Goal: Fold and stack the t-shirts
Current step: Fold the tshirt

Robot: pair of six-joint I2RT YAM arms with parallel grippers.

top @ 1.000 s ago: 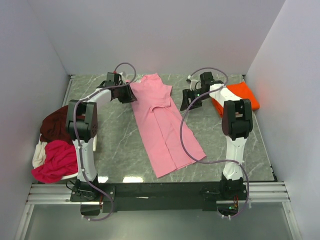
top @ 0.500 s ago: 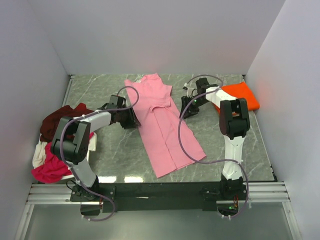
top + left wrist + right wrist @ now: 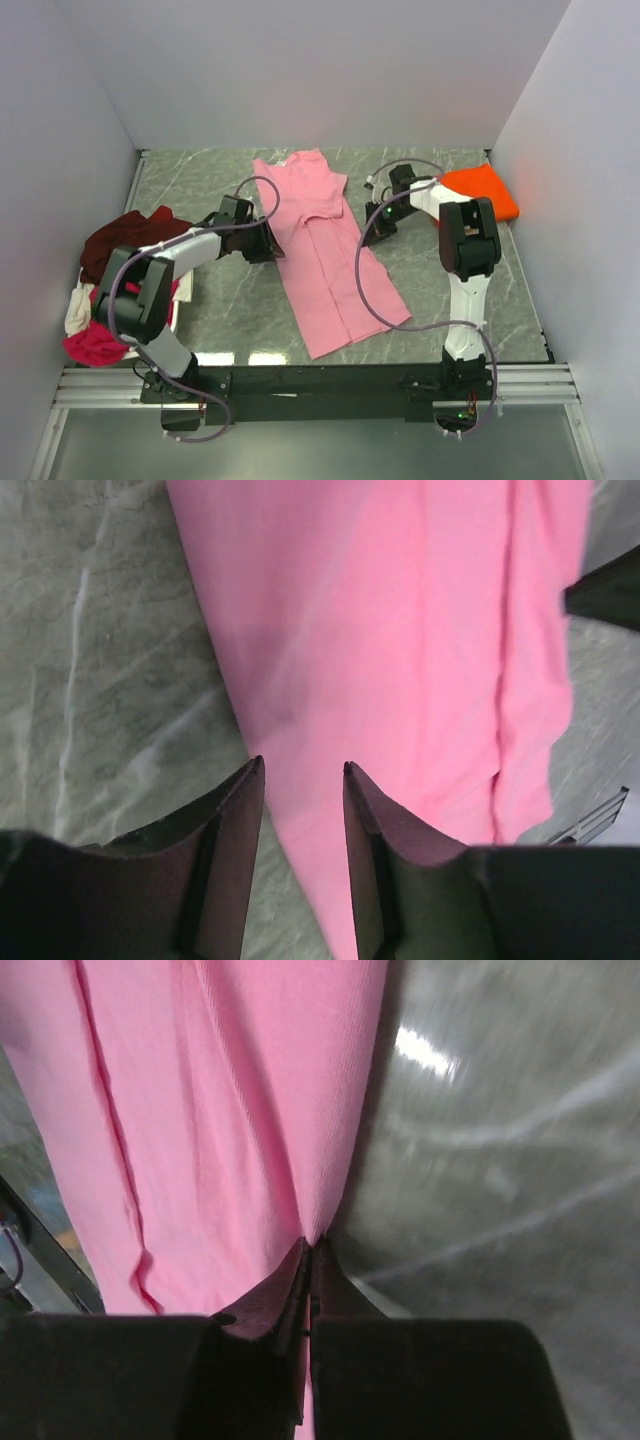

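Moving in on the middle of the shirt, are they, Sam?

Yes, Lee. A second ago both arms were up at the far end, by the shoulders and collar. Now the left fingers [image 3: 262, 240] are down at the left edge of the pink t-shirt [image 3: 330, 250], about halfway along it, and the right fingers [image 3: 376, 228] have come in to the right edge opposite.

Have they got hold of it?

Only one side. The right wrist view shows the right fingers pressed together with the cloth edge pinched between their tips. The left fingers are spread apart, with the shirt's edge running through the gap, so nothing is gripped there yet.

And the shirt itself?

It lies flat on the bench [image 3: 450, 290], slanting across the middle as a long narrow strip, sides already turned in. It has hardly shifted while the arms travelled.

So what does that tell you?

I'd say the lengthwise folds are finished and the strip is being shifted and straightened on the bench, not yet folded crosswise. The left fingers would need to shut on the cloth before a crosswise fold; lifting on the right alone would likely skew the strip.

How much is left after that?

Plenty, by the look of it. One orange t-shirt [image 3: 482, 190] sits folded at the far right, well apart from the pink one. At the left, a maroon t-shirt [image 3: 115, 245], a magenta t-shirt [image 3: 95, 340] and some cream cloth [image 3: 75, 312] are heaped unfolded.
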